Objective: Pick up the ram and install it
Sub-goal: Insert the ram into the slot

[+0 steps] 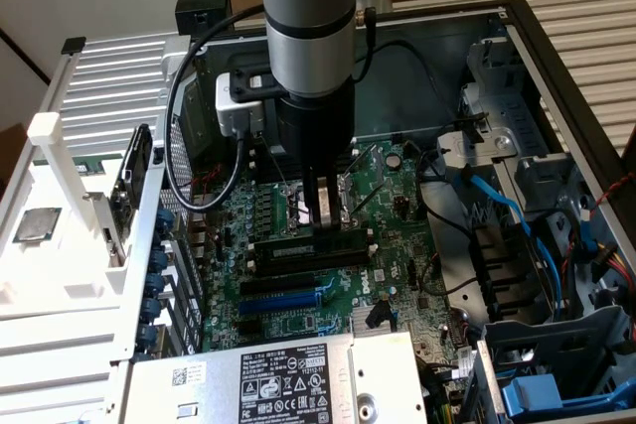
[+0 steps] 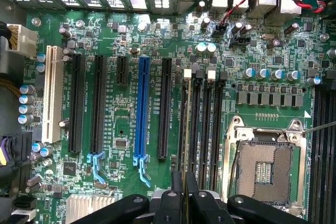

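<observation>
Pincer (image 1: 320, 213) narrow, clamped on ram (image 1: 294, 250) standing edge-on at blk mem slots (image 2: 207, 119).

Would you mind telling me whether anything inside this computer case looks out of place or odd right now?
Only the CPU socket stands out: it sits bare beside the memory slots, with no processor or cooler on it. The ram in the end effector lines up with the slots, not askew.
</observation>
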Tool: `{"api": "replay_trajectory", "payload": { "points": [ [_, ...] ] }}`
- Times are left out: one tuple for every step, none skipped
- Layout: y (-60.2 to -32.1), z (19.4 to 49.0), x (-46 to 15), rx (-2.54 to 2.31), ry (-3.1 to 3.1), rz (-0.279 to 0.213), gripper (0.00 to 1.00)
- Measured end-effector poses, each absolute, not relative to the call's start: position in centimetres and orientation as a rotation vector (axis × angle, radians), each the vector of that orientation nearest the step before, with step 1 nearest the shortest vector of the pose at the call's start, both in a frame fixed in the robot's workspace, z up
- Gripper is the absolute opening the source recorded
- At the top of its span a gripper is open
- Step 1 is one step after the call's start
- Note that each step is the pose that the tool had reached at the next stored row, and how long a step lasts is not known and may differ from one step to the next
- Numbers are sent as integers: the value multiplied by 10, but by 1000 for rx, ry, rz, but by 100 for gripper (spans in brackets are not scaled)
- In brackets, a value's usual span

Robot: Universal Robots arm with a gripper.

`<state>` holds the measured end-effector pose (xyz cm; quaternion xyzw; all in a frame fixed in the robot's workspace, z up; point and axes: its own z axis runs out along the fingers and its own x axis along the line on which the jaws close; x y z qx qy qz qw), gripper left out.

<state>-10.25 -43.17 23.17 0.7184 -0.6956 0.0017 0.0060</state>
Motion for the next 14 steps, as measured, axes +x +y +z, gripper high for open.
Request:
{"api": "replay_trajectory", "payload": {
  "points": [
    [-432,232,-103,2248,-2177,5,13],
    [-432,232,-103,2248,-2177,5,13],
    [-432,232,-103,2249,-2176,5,13],
    [-432,232,-103,2250,-2175,5,13],
    [-432,232,-103,2251,-2175,5,13],
    [-432,232,-103,2251,-2174,5,13],
    [-432,232,-103,2252,-2173,5,13],
    [-432,232,-103,2253,-2172,5,13],
    [-432,232,-103,2254,-2171,6,13],
    [-432,232,-103,2255,-2170,6,13],
    [-432,232,-103,2256,-2169,5,13],
    [-432,232,-103,2256,-2168,6,13],
    [-432,232,-103,2256,-2168,6,13],
    [-432,231,-103,2257,-2168,6,13]
  ]
}}
